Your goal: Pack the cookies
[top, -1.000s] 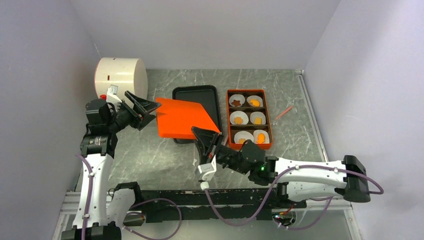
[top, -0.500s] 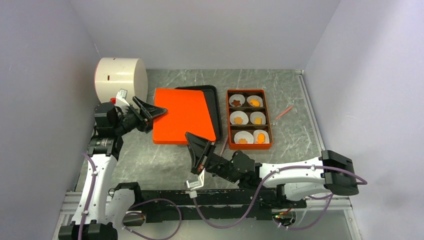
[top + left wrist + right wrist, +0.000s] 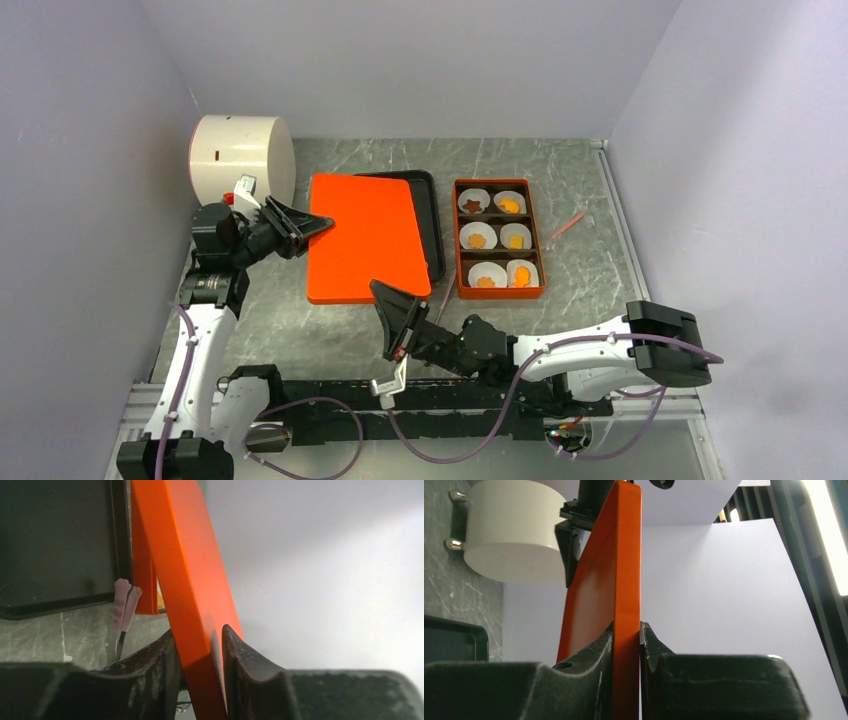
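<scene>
Overhead, orange lid (image 3: 362,238) was held roughly level over black tray (image 3: 432,215). Left gripper (image 3: 322,222) was closing on its left edge and right gripper (image 3: 378,288) was clamped on its near edge. Ahead and right of the right gripper sat the open box (image 3: 500,294), well apart. The cookies (image 3: 478,240) lay inside, one per white cup (image 3: 485,272).

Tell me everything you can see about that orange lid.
The orange lid is a flat, glossy rectangular panel, plastic by its look, with a shallow turned-down rim. It lies roughly level over the black tray, hiding most of it. The left gripper is closing on its left edge, the right gripper pinches its near edge. Its top is bare.
</scene>
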